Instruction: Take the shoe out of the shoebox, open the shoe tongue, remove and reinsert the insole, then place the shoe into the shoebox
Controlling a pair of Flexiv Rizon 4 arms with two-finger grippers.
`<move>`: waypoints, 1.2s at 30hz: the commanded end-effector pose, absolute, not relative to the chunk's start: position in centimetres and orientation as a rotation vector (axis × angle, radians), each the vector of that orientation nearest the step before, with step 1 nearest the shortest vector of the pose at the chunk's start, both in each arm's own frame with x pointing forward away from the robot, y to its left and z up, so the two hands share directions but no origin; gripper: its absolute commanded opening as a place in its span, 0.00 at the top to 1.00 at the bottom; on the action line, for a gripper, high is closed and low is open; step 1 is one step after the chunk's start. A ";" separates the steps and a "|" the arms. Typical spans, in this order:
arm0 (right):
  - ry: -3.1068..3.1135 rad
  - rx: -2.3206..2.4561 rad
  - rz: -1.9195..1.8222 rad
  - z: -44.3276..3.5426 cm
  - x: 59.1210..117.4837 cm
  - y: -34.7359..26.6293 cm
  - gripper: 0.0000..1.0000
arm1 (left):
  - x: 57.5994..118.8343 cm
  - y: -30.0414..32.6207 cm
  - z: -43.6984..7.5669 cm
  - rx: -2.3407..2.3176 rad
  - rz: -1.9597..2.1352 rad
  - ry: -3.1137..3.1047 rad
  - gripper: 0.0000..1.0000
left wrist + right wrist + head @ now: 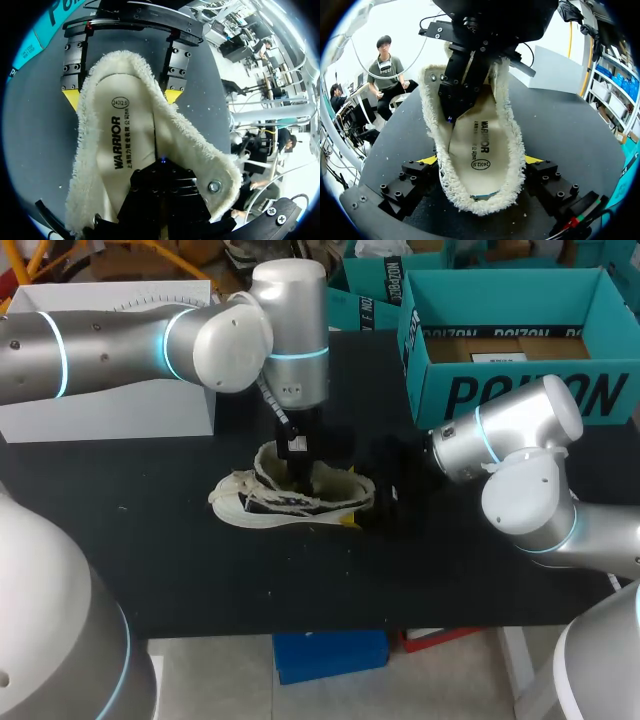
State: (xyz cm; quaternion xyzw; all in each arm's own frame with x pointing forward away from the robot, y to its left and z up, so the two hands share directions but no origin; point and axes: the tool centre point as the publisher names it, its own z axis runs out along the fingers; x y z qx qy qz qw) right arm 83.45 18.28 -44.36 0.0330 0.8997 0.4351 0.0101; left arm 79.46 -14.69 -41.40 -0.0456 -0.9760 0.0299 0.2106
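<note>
Right wrist view: shoe (479, 150) in pincer (481, 160)

The shoe (290, 498) is cream-white with a fluffy fleece lining. It sits sole-down on the black table just left of the middle of the head view, lengthwise across the frame, its mouth spread wide open upward. The beige insole (125, 145) lies flat inside it, printed side up. The teal shoebox (510, 390) stands open at the upper right, well apart from the shoe.
</note>
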 end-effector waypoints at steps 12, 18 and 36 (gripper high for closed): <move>2.808 0.107 1.356 -44.5 83.5 18.4 1.00 | 79.2 -15.0 -42.6 -0.129 0.078 -2.707 1.00; 2.808 0.107 1.356 -44.5 83.5 18.4 1.00 | 79.2 -15.0 -42.6 -0.129 0.078 -2.707 1.00; 2.808 0.107 1.356 -44.5 83.5 18.4 1.00 | 79.4 -14.3 -44.9 -0.012 -0.054 -2.891 0.65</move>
